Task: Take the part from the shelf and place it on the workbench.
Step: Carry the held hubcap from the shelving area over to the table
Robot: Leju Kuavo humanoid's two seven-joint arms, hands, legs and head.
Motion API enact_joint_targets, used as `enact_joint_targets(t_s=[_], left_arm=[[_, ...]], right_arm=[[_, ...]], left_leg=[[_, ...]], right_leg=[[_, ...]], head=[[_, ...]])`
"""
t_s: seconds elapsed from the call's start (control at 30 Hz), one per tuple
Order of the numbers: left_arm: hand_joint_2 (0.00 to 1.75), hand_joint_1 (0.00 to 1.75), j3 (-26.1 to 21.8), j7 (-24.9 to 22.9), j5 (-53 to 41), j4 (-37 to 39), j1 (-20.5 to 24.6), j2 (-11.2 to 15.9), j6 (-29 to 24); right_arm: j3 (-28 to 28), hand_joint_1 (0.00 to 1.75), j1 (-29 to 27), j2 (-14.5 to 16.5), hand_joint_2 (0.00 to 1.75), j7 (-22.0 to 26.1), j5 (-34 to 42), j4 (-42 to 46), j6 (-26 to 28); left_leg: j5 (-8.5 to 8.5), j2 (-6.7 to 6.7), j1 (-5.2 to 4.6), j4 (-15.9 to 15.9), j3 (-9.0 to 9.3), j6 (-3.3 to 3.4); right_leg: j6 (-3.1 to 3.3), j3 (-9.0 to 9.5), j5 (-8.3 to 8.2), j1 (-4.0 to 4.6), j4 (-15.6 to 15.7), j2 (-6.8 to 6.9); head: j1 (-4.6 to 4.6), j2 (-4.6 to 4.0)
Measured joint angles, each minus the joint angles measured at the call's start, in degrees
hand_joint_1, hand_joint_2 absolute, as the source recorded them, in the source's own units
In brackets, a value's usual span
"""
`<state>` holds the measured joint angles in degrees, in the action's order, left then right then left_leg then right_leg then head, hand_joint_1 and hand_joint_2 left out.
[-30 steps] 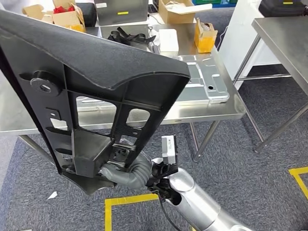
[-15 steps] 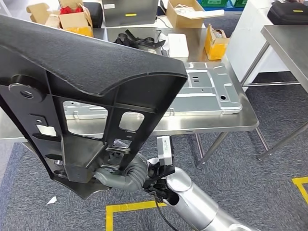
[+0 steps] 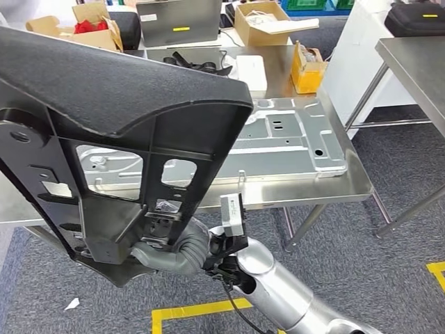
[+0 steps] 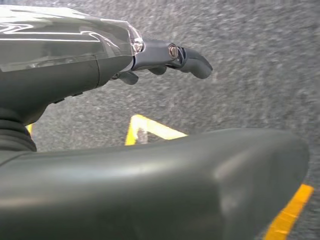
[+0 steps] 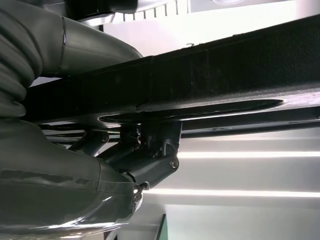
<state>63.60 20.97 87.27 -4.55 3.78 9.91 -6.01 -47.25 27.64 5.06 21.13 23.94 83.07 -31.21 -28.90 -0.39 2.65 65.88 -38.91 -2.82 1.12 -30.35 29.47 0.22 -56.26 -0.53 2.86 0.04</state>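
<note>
Floor: grey speckled carpet (image 3: 336, 271) marked with yellow tape lines (image 3: 199, 309). Far centre: stainless steel counter (image 3: 315, 191) on angled steel legs. Far right: second steel table (image 3: 414, 59). Open brown cardboard boxes (image 3: 257, 21) stand beyond it.

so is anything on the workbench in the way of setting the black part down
Yes. A large silver metal panel covers much of the workbench ahead of the black part held by the right hand; boxes and black straps lie behind it.

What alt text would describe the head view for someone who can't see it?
The robot's right hand holds a large black plastic part up in front of a steel workbench that carries a grey metal panel and cardboard boxes.
</note>
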Motion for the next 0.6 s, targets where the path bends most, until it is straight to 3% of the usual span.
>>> enact_joint_targets(t_s=[0.03, 0.07, 0.17, 0.23, 0.27, 0.37, 0.4, 0.43, 0.47, 0.53, 0.6], left_arm=[[1.75, 0.0, 0.01, 0.01, 0.0, 0.01, 0.02, -0.07, 0.01], [1.75, 0.0, 0.02, 0.01, 0.0, 0.01, 0.05, -0.12, 0.01], [1.75, 0.0, 0.04, -0.03, 0.0, 0.02, -0.07, -0.25, 0.0], [1.75, 0.0, 0.04, -0.02, 0.0, 0.02, -0.19, -0.32, -0.03], [1.75, 0.0, 0.04, -0.01, 0.0, 0.02, -0.18, -0.33, -0.05], [1.75, 0.0, 0.04, -0.01, 0.0, 0.02, -0.34, -0.31, -0.07], [1.75, 0.0, 0.04, -0.01, 0.0, 0.02, -0.45, -0.31, -0.07], [1.75, 0.0, 0.04, -0.01, 0.0, 0.02, -0.52, -0.31, -0.07], [1.75, 0.0, 0.04, 0.0, 0.0, 0.02, -0.54, -0.31, -0.07], [1.75, 0.0, 0.04, 0.01, 0.0, 0.02, -0.43, -0.52, -0.04], [1.75, 0.0, 0.04, 0.04, 0.0, 0.02, -0.22, -0.74, -0.01]], right_arm=[[-0.05, 1.75, 0.04, -0.02, 1.75, -0.01, 0.06, -0.09, 0.01], [-0.09, 1.75, 0.07, -0.05, 1.75, -0.02, 0.13, -0.16, 0.02], [-0.23, 1.75, 0.04, -0.12, 1.75, -0.08, 0.3, -0.24, 0.09], [-0.27, 1.75, 0.19, -0.1, 1.75, -0.06, 0.38, -0.24, 0.14], [-0.27, 1.75, 0.28, -0.1, 1.75, -0.05, 0.39, -0.25, 0.16], [-0.29, 1.75, 0.17, -0.2, 1.75, -0.03, 0.4, -0.51, 0.2], [-0.3, 1.75, 0.08, -0.25, 1.75, -0.03, 0.4, -0.65, 0.2], [-0.31, 1.75, 0.05, -0.28, 1.75, -0.03, 0.41, -0.75, 0.2], [-0.31, 1.75, 0.08, -0.29, 1.75, -0.03, 0.4, -0.81, 0.19], [-0.31, 1.75, 0.23, -0.28, 1.75, -0.02, 0.41, -0.85, 0.19], [-0.3, 1.75, 0.35, -0.24, 1.75, -0.02, 0.42, -0.86, 0.19]], left_leg=[[1.41, -0.01, 0.12, -2.87, 0.67, -0.27], [2.27, -0.03, 0.19, -4.54, 1.01, -0.04], [1.82, -0.06, -0.02, -4.61, 0.84, 1.78], [1.35, -0.15, 0.03, -4.68, 1.46, 2.34], [1.13, -0.21, 0.07, -4.78, 1.89, 2.54], [0.14, -0.23, -0.27, -4.98, 3.06, 2.92], [-0.27, -0.24, -0.49, -4.99, 3.57, 3.01], [-0.71, -0.26, -0.8, -5.03, 4.18, 3.1], [-1.16, -0.3, -1.17, -5.11, 4.88, 3.2], [-1.9, -0.39, -1.79, -5.58, 6.3, 3.35], [-2.18, -0.37, -1.73, -6.63, 7.37, 3.19]], right_leg=[[-0.51, 0.21, 0.69, -0.15, -0.61, -0.07], [-0.95, 0.09, 1.25, -0.13, -1.16, -0.14], [-1.75, -0.16, 2.44, 0.03, -1.7, -0.24], [-2.39, -0.52, 3.09, -0.17, -3.38, -0.05], [-2.76, -1.83, 3.72, -0.3, -5.97, 0.1], [-3.19, -8.82, 7.29, -0.46, -16.95, 0.43], [-2.94, -10.45, 7.56, -0.37, -18.7, 0.44], [-2.45, -11.14, 6.58, -0.18, -18.42, 0.42], [-1.67, -10.88, 4.37, 0.17, -16.04, 0.39], [0.78, -8.91, -1.05, 1.35, -8.6, 0.36], [2.63, -7.18, -3.47, 2.32, -3.6, 0.19]], head=[[0.12, 0.0], [0.2, 0.0], [-0.07, 0.0], [-0.33, 0.0], [-0.35, 0.0], [-0.37, 0.0], [-0.37, 0.0], [-0.38, 0.0], [-0.38, 0.0], [-0.29, 0.0], [-0.15, 0.0]])
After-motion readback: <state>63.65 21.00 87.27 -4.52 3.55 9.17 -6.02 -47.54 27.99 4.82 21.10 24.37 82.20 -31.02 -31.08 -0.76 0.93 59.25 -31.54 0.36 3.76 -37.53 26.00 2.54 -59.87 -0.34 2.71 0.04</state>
